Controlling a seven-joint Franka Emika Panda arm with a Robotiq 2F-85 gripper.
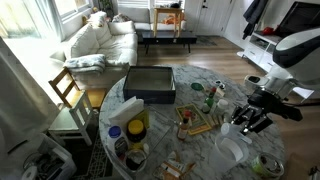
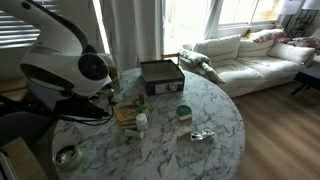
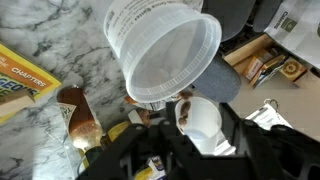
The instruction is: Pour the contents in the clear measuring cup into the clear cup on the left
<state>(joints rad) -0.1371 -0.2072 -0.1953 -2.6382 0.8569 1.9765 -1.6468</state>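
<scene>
Above the marble surface [image 3: 45, 35], in the wrist view: clear plastic tub [image 3: 165, 50], standing upright, open mouth toward the camera, printed wall uppermost. Held by the gripper [image 3: 160, 125], the small measuring cup, dark fingers drawn narrow around it. Just beneath the tub's rim in the view, this held cup [image 3: 200, 120]. Close beside the gripper, a brown bottle [image 3: 75, 112].
</scene>
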